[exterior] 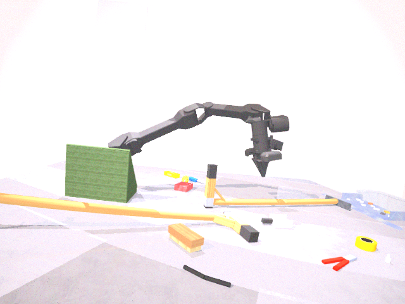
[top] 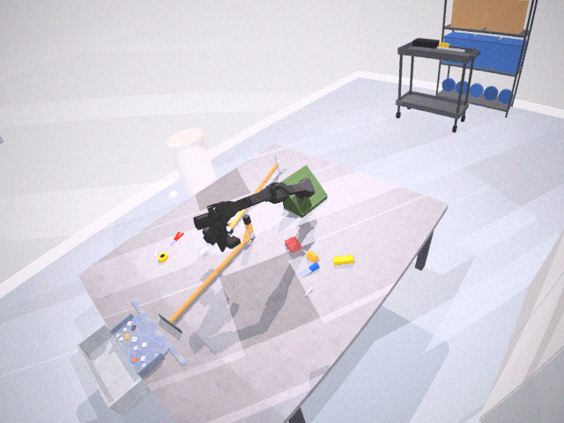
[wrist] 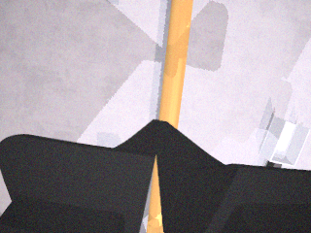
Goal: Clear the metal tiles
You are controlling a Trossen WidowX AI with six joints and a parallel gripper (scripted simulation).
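The long scraper (top: 204, 284) (exterior: 278, 201) (wrist: 177, 58) lies on the table, its yellow shaft ending in a dark blade at the near edge of the steel bench plate (top: 149, 319) (exterior: 397, 216). Its upright grip (top: 248, 225) (exterior: 211, 186) has a black top. Several small metal tiles (top: 134, 338) (exterior: 376, 208) are scattered on the plate. The catch box (top: 95, 338) (exterior: 386, 197) adjoins the plate's far end; its floor looks pale. My gripper (top: 222, 248) (exterior: 263, 175) (wrist: 158, 127) is shut and empty, pointing down above the shaft, between the upright grip and the blade.
A second long yellow-handled tool (top: 263, 181) (exterior: 121, 209) lies beside the scraper's grip. A green wedge block (top: 312, 200) (exterior: 98, 173) stands by the arm's base. Also around are a red block (top: 293, 244) (exterior: 183, 187), yellow tape (top: 162, 256) (exterior: 365, 243) and red-handled pliers (top: 178, 236) (exterior: 340, 261).
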